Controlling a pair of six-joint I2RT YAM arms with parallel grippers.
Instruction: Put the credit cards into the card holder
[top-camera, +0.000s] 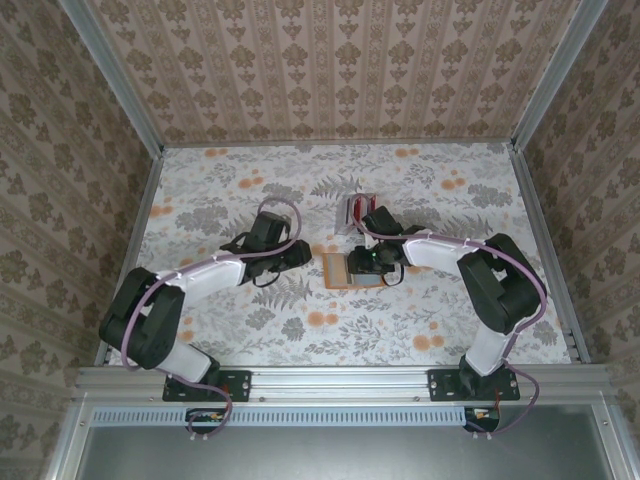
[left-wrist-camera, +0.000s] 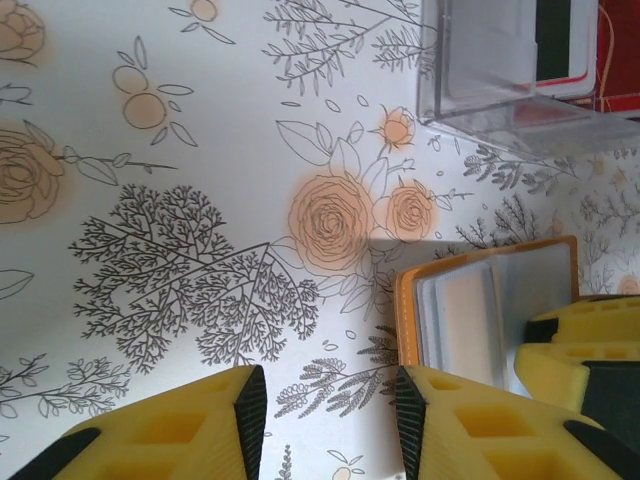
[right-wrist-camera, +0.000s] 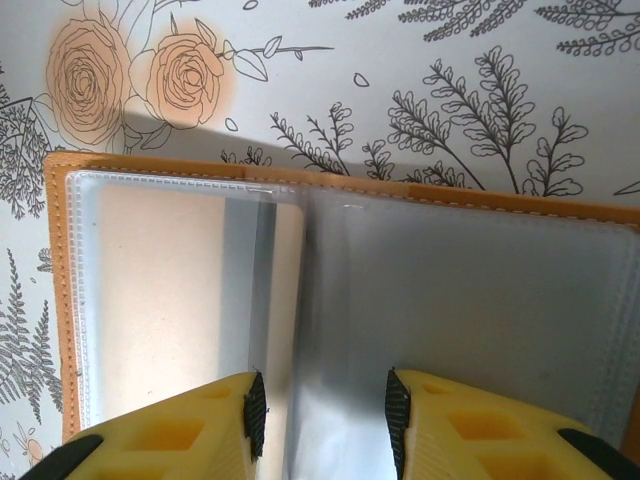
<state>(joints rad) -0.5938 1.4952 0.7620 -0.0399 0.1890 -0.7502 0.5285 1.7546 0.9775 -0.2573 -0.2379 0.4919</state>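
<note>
I am holding my right gripper (right-wrist-camera: 322, 402) with fingers parted and empty just above the open card holder (right-wrist-camera: 450, 300), which is lying flat on the table (top-camera: 200, 200) with its clear sleeves up. My left gripper (left-wrist-camera: 326, 395) is hovering beside it, also parted on nothing, with the holder at its three o'clock. Farther off at twelve o'clock the clear rack (left-wrist-camera: 480, 100) is showing at least one dark, red-edged credit card (left-wrist-camera: 558, 40), so I am judging the loading barely begun; whether the holder's nine-o'clock sleeve is carrying a card I cannot tell.

Card holder (right-wrist-camera: 420, 290) orange, grey-blue inside; table (left-wrist-camera: 230, 120) white, orange-grey floral.
</note>
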